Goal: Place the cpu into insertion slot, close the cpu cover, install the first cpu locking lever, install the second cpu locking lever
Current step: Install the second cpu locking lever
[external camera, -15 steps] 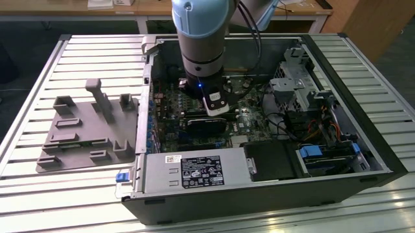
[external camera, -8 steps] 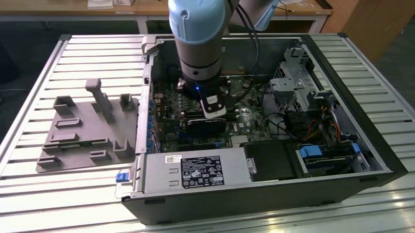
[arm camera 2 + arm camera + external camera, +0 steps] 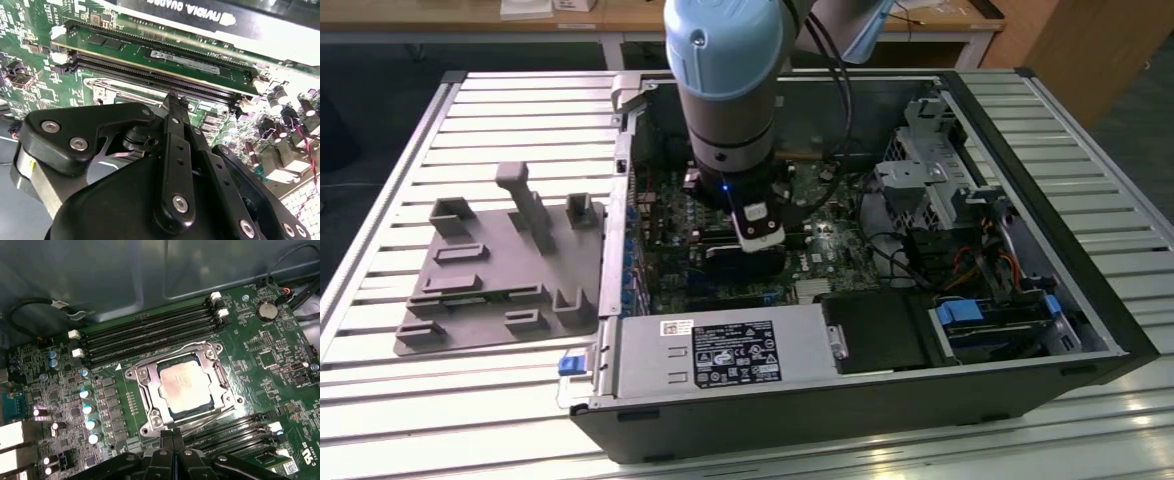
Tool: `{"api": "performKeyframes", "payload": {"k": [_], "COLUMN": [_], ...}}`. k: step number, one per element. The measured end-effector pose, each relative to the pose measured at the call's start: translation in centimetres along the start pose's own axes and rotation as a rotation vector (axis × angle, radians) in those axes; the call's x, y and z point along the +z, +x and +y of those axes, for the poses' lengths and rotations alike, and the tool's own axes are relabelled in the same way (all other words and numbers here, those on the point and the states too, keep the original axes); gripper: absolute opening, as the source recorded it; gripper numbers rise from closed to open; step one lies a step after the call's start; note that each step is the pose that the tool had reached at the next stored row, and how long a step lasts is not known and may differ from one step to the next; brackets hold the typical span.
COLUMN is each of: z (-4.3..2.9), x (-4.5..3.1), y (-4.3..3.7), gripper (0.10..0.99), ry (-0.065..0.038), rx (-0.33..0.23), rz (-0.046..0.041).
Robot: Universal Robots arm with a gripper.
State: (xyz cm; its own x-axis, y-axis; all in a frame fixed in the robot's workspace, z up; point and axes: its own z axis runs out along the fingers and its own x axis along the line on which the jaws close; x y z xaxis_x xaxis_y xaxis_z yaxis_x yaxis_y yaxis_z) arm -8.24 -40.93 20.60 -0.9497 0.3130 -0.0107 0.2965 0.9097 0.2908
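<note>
First wrist view gives us our tool (image 3: 172, 436) with fingers together, tips just short of the cpu cover (image 3: 145, 382), which lies shut over the cpu (image 3: 187, 387) seated in the insertion slot (image 3: 167, 414).

We see an open black desktop computer case (image 3: 881, 340) lying on a slatted grey metal table (image 3: 494, 110). The light-blue and grey robot arm (image 3: 727, 90) reaches down into the case over the green motherboard (image 3: 834, 240). A grey moulded fixture tray (image 3: 494, 270) sits on the table at the exterior view's left, just beside the case. A silver power supply box (image 3: 714, 355) fills the case's near side.
</note>
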Motion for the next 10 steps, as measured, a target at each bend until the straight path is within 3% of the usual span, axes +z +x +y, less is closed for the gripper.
{"api": "performKeyframes", "payload": {"k": [4,10], "z": [-0.2,-0.43], "x": [-0.02,0.43], "y": [0.05,0.32], "gripper": [0.106,0.106], "ry": [-0.005,-0.033], "rx": [0.001,0.003], "rz": [0.0015,0.0105]}}
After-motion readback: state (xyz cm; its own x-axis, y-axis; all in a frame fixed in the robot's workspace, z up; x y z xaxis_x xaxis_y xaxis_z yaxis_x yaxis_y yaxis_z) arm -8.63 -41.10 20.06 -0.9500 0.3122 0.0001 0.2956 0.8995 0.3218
